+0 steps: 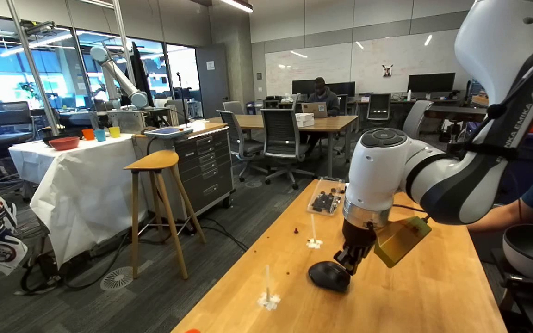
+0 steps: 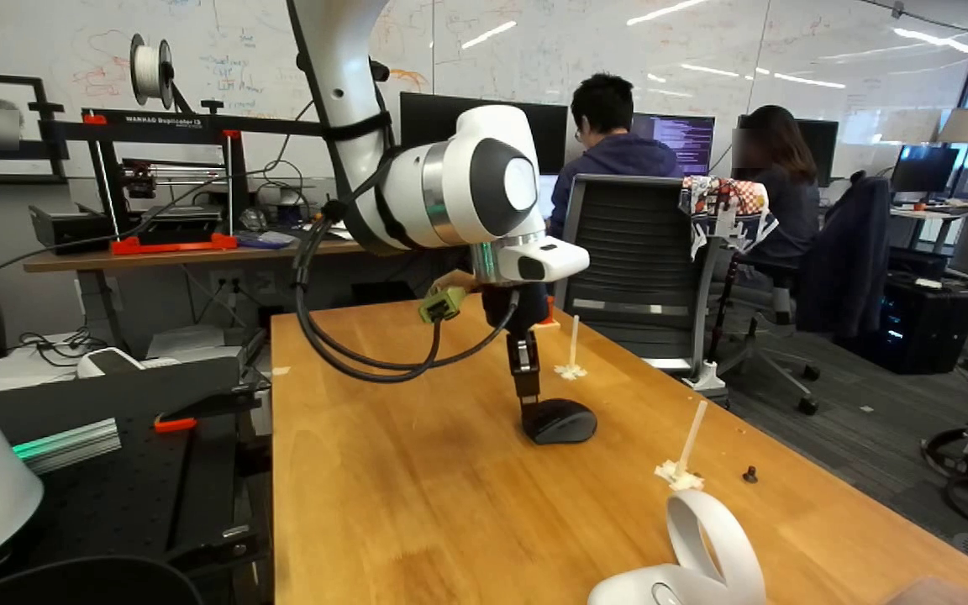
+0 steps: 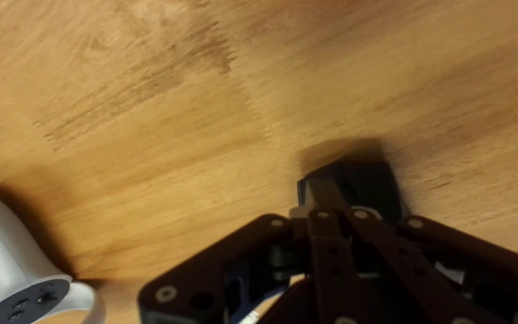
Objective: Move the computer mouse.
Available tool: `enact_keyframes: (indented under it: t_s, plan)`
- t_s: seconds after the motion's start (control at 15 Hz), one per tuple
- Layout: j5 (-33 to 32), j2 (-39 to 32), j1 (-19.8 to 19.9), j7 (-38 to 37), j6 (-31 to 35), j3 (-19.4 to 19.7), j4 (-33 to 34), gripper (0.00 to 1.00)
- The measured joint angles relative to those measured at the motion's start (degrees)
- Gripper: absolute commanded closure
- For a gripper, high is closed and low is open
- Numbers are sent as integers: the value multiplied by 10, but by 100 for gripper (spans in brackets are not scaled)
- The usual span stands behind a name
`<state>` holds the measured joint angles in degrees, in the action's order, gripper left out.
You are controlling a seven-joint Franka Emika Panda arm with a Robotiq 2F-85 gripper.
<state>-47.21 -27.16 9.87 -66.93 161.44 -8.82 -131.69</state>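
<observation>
The computer mouse (image 2: 564,423) and end effector (image 2: 529,400) are black, the table (image 2: 400,479) honey-brown with darker streaks, the controller (image 3: 14,265) white and grey.

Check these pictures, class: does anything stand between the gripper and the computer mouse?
Nothing visible does: in both exterior views, the gripper reaches down to one end of the computer mouse, with no object between them. Actual contact cannot be confirmed.

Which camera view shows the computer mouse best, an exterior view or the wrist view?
An exterior view: in both exterior views the computer mouse appears nearly whole, a low, rounded black body with the hand at one end. The wrist view shows only part of it, because the hand hides the rest.
</observation>
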Motion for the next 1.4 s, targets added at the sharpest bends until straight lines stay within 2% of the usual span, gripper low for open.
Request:
enact_keyframes:
  t_s: [0.27, 0.93, 1.13, 1.4]
  plan:
    - [0, -25, -10, -4, 0, 10, 17, 99]
    - [6, -30, -15, -9, 9, 13, 25, 99]
    - [29, -22, -7, -7, 14, 1, 31, 99]
    - [79, 9, 21, 16, 15, -37, 37, 98]
